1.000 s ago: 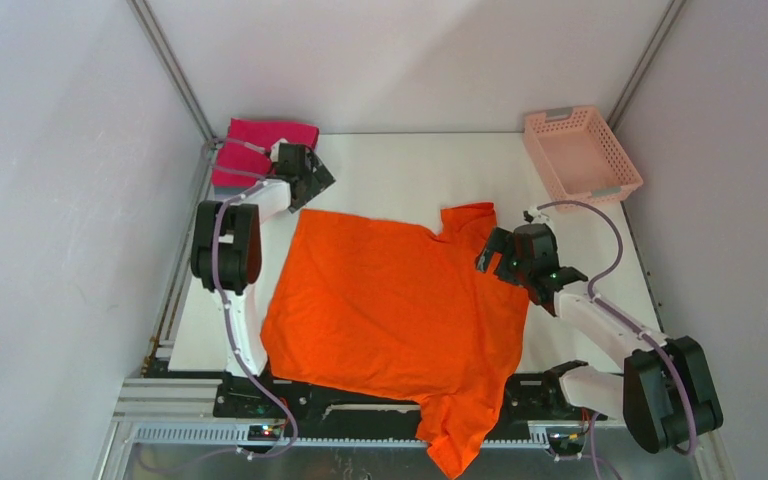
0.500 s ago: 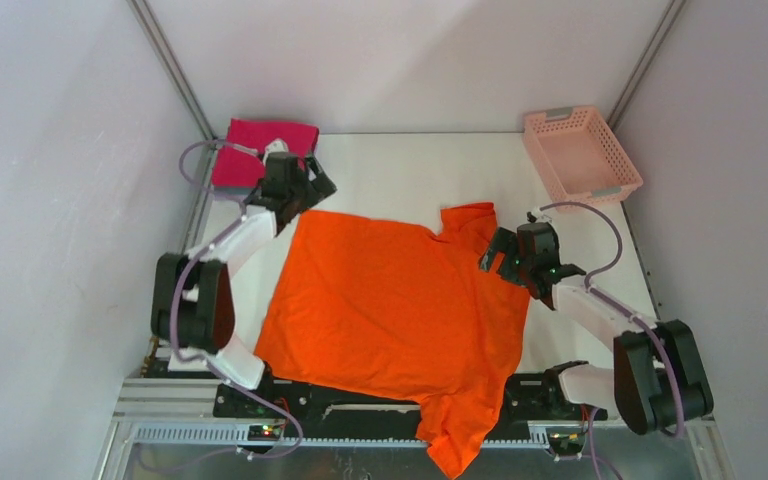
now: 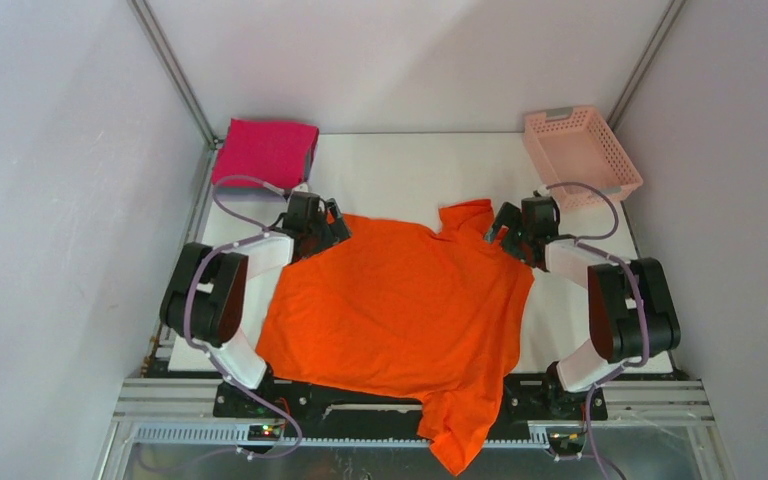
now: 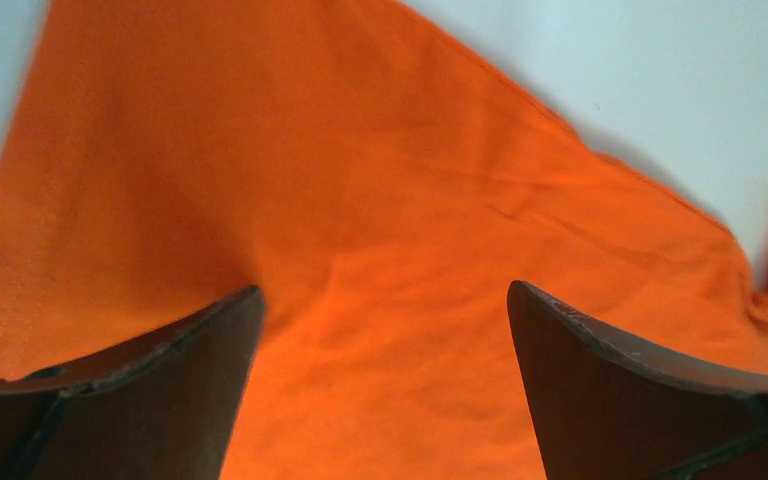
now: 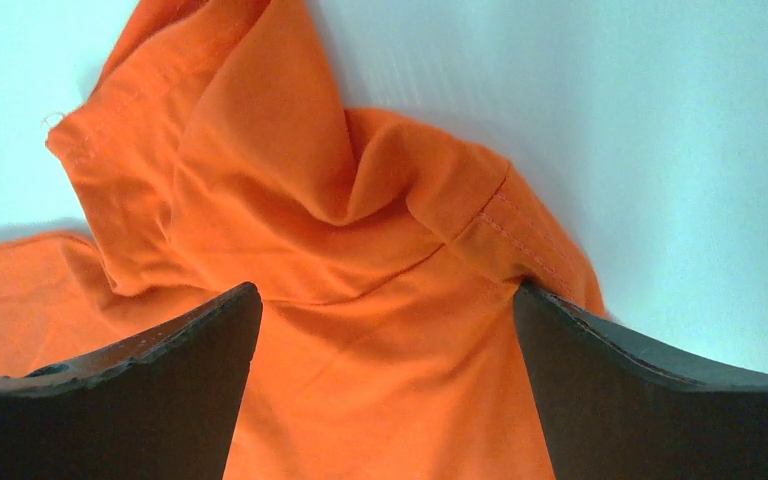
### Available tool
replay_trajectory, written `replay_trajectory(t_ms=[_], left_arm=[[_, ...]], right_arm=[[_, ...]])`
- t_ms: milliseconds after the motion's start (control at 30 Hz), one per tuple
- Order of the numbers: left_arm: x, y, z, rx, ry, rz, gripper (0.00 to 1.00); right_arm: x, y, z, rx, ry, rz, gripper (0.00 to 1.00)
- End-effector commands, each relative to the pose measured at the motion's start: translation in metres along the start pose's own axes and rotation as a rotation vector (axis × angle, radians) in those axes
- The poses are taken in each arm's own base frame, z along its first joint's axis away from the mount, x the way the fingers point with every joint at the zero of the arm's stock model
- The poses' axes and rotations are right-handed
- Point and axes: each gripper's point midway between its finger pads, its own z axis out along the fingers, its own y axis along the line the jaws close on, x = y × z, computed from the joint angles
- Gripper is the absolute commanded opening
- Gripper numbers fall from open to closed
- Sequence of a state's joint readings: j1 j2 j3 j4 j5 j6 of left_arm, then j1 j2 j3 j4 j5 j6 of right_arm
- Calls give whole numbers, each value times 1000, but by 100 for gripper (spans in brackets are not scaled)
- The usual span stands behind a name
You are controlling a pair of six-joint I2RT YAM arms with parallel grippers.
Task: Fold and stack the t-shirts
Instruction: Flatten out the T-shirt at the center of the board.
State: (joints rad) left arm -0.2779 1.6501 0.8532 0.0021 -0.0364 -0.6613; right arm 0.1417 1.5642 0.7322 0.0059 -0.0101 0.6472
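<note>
At the near edge of the table [image 3: 410, 170], between my two bases, one sleeve of the orange t-shirt [image 3: 400, 310] hangs over the rim and down across the frame rail. From there the body of the shirt lies spread mostly flat over the middle of the white surface, tilted a little, its left side running up toward my left arm and its right side toward my right arm. My left gripper [image 3: 332, 225] sits at the shirt's far left corner with its jaws wide apart and nothing between them. In my left wrist view the two dark fingers [image 4: 160, 380] frame smooth orange cloth, with the shirt's edge slanting across bare table beyond. I cannot tell whether the fingertips touch the fabric. My right gripper [image 3: 500, 225] is at the shirt's far right corner, also spread apart and holding nothing. In my right wrist view its fingers [image 5: 640, 390] stand either side of a rumpled, bunched part of the shirt, where folds pile up and a stitched hem curves round. Bare table shows behind that bunch. Farther back, in the far left corner of the table, a magenta-pink t-shirt [image 3: 265, 152] lies folded in a neat rectangle, well apart from the orange one. In the far right corner stands a pale pink lattice basket [image 3: 608, 190], just beyond my right wrist.
</note>
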Motion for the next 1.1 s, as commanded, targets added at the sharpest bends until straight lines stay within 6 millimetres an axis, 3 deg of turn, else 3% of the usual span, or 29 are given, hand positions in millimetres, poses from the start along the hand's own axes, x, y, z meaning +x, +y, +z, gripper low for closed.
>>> replay_trajectory(t_ms=[0,200,333,567,833,933,1067], left_arm=[[-16,-9,18,13,-12,-43,100],[-21,1,47,-35,33,-95,100],[-30,-5,64,-11,76,-136,100],[-66,-25,90,-5,43,-173,100],[-108,-30,115,-76,-24,-186,100],[-127,-35,117,-85,-43,-176,100],[-156,-54,89,-44,-110,-134,100]], right_arm=[[-20,4,17,2,-3,35,100],[-37,6,41,9,37,63,100],[-59,11,55,3,51,80,100],[-102,23,93,-27,55,99,100],[-149,45,139,-42,31,69,100],[-169,58,140,-65,9,50,100],[-186,74,110,-109,-32,22,100]])
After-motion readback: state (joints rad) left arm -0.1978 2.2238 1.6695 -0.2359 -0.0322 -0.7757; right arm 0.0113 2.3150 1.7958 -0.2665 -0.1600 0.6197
